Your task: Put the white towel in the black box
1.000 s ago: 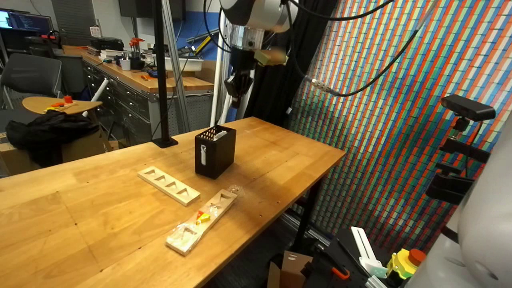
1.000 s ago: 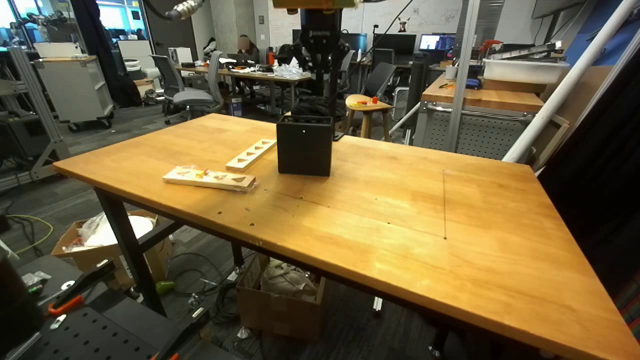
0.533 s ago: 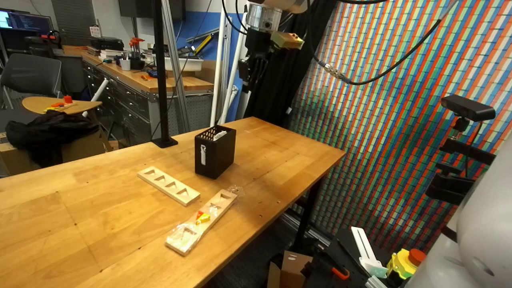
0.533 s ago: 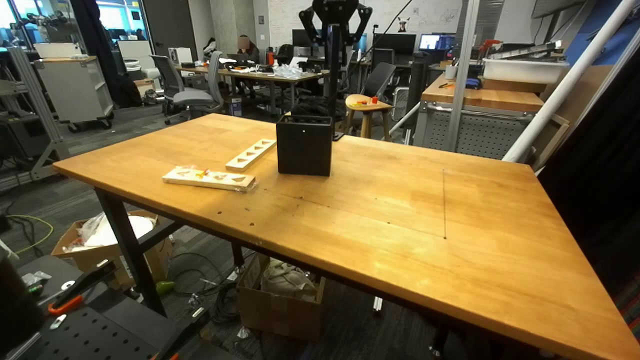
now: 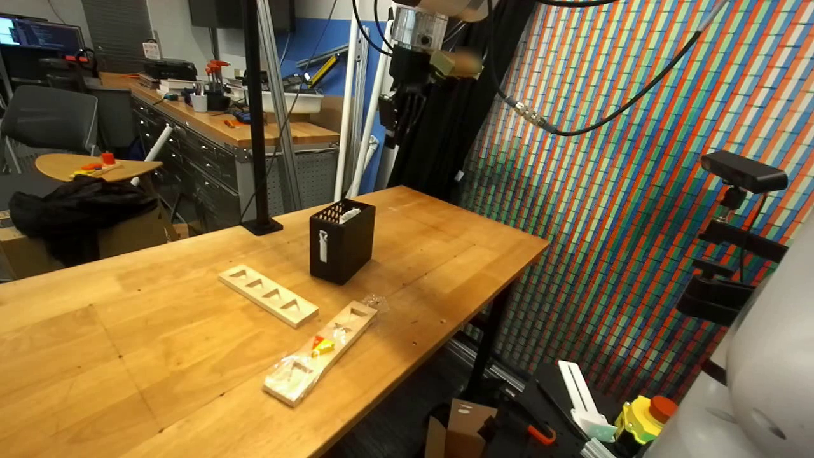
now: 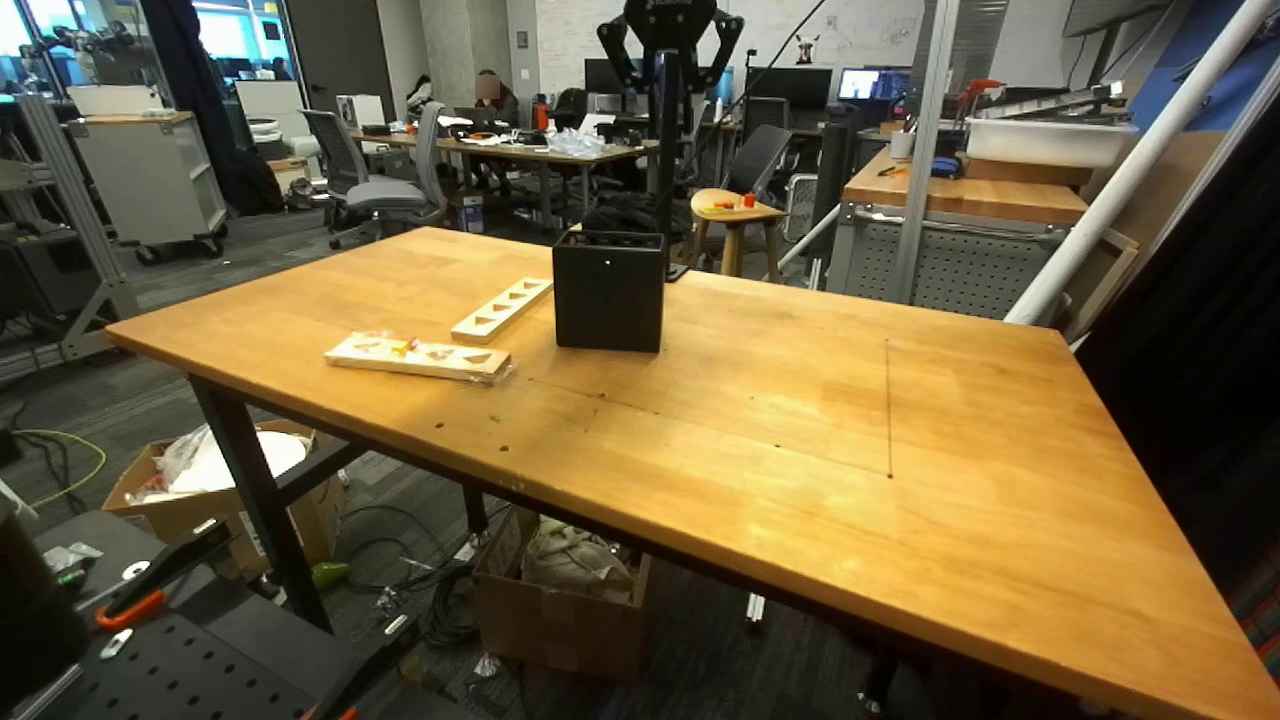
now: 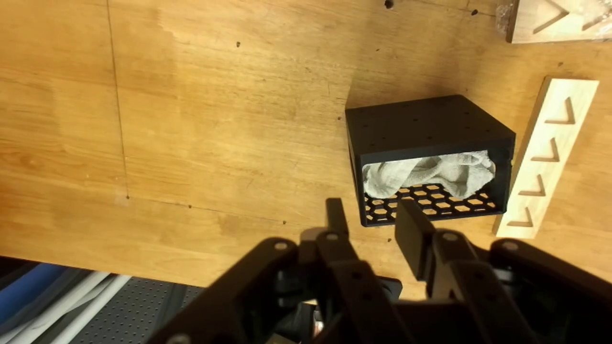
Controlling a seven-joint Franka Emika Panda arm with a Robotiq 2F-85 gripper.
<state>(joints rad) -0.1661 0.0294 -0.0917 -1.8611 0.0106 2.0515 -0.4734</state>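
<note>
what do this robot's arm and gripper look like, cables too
The arm is smooth, rounded and pale grey-white. The gripper is black, with jointed links, pale round pins and flat, block-like fingertips. A black cable with a silvery connector loops alongside.

White towel (image 7: 437, 172) partly hidden inside black box (image 7: 428, 125)

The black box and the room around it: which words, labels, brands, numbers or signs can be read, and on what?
Nothing is clearly readable.
Monitor: on-screen lines, too small.
White sheet: tiny marks, too small.
Whiteboard: faint marks, too blurred.
Black box: no lettering shows.
</note>
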